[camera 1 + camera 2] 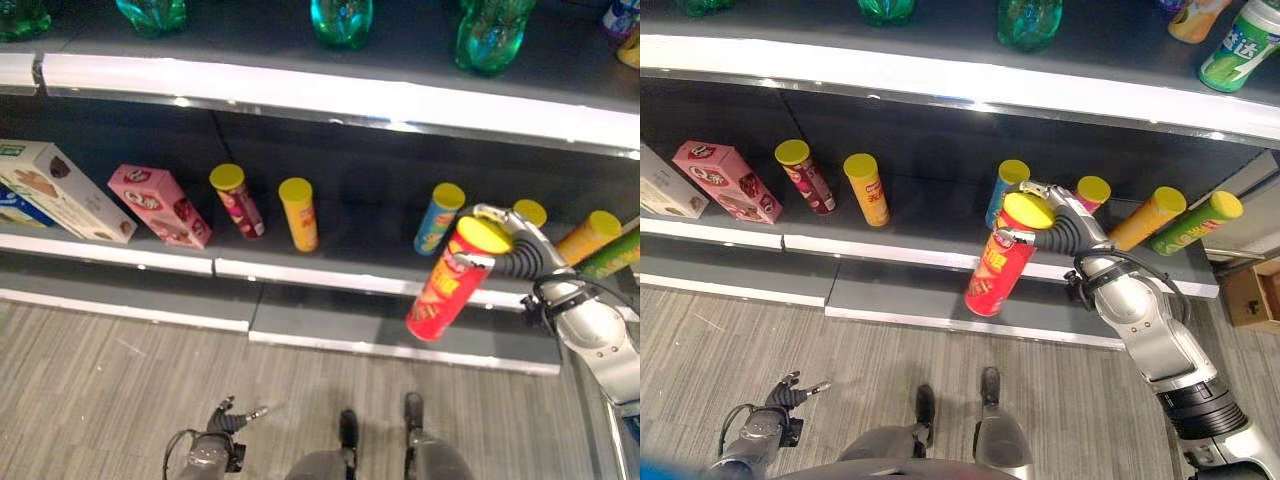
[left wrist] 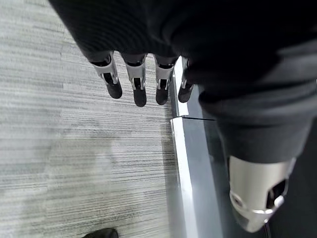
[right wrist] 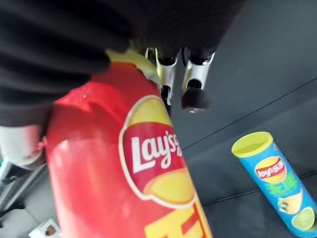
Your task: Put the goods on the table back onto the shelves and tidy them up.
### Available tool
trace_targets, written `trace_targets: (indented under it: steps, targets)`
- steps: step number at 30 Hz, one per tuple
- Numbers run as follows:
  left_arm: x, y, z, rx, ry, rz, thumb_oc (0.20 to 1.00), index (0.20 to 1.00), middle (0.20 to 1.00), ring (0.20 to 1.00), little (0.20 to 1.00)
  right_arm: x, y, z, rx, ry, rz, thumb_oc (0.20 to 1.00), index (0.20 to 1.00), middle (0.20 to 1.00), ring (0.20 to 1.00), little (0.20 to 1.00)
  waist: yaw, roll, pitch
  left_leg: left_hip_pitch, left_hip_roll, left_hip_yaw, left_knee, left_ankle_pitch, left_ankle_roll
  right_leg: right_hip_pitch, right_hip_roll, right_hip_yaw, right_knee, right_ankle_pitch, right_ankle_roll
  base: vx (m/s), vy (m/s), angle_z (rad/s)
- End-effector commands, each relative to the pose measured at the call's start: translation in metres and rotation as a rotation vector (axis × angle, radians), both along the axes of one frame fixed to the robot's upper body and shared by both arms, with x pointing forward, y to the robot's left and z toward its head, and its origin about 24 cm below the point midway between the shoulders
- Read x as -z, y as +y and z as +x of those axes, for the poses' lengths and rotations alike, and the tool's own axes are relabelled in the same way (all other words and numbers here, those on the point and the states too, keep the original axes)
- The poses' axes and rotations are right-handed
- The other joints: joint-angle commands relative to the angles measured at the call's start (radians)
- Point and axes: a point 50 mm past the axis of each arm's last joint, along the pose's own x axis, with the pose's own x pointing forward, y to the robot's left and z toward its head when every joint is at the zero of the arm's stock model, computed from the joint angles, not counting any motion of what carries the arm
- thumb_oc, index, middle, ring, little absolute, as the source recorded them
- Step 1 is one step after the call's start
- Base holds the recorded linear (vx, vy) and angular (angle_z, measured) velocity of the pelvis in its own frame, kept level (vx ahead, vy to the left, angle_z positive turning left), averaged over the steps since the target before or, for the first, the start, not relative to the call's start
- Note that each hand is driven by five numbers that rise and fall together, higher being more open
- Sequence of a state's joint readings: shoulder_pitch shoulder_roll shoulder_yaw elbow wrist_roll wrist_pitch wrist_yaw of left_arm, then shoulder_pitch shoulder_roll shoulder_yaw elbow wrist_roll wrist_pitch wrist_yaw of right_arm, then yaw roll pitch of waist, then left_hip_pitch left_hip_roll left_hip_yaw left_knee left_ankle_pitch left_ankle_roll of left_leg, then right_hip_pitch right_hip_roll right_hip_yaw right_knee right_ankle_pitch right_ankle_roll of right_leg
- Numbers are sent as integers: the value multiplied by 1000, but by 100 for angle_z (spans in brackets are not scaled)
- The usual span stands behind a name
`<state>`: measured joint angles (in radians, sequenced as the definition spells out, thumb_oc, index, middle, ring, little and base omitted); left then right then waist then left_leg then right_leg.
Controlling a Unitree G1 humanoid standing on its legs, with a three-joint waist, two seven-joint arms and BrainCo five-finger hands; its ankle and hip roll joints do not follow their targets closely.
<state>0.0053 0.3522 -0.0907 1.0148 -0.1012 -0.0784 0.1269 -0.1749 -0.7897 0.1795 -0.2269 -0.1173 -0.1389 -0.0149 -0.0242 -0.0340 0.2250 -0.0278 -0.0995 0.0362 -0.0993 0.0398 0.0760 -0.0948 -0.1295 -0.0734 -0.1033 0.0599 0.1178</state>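
My right hand point(image 1: 1065, 230) is shut on a red chips can point(image 1: 1000, 265) with a yellow lid. It holds the can near its top, tilted, in the air just in front of the lower shelf point(image 1: 300, 275). In the right wrist view the red can point(image 3: 124, 168) is close up, with the fingers point(image 3: 193, 94) curled past its lid. On the shelf right behind it leans a blue chips can point(image 1: 438, 218). My left hand point(image 1: 232, 415) hangs low over the floor, open, its fingers point(image 2: 138, 79) straight and holding nothing.
The lower shelf carries a yellow can point(image 1: 299, 213), a dark red can point(image 1: 238, 200), a pink box point(image 1: 160, 205) and a white box point(image 1: 60, 190) to the left. An orange can point(image 1: 588, 235) and a green can point(image 1: 1195, 222) lean at the right. Green bottles point(image 1: 340, 20) stand on the upper shelf.
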Motion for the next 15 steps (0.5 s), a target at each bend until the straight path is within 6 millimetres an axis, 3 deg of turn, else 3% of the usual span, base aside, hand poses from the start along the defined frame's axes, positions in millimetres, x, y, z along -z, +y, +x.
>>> trace_targets:
  steps: [1,8,10,15]
  targets:
    - [-1,2,5,-2,-13,24,1000,1000,1000,1000,1000,-32,10,9,-46,-146,4,200,200,200,200,200,17,4,-3,40,87,38,12,-112,-75,86,28,-26,22,-88,3,176,-238,33]
    - [4,-6,-4,12,16,18,1000,1000,1000,1000,1000,-22,12,33,31,-135,-145,200,200,200,200,200,61,-1,-2,36,105,-27,12,-98,-103,124,36,-114,16,-125,-15,104,-173,41]
    - [8,-7,-12,25,47,20,1000,1000,1000,1000,1000,-19,4,45,106,-132,-154,200,200,200,200,200,83,11,7,17,106,-67,12,-84,-118,134,35,-162,16,-139,-24,123,-204,71]
    - [11,-8,-21,24,77,23,1000,1000,1000,1000,1000,-19,-5,53,173,-135,-132,200,200,200,200,200,95,29,19,-5,103,-103,12,-69,-127,136,33,-209,16,-145,-29,60,-78,49]
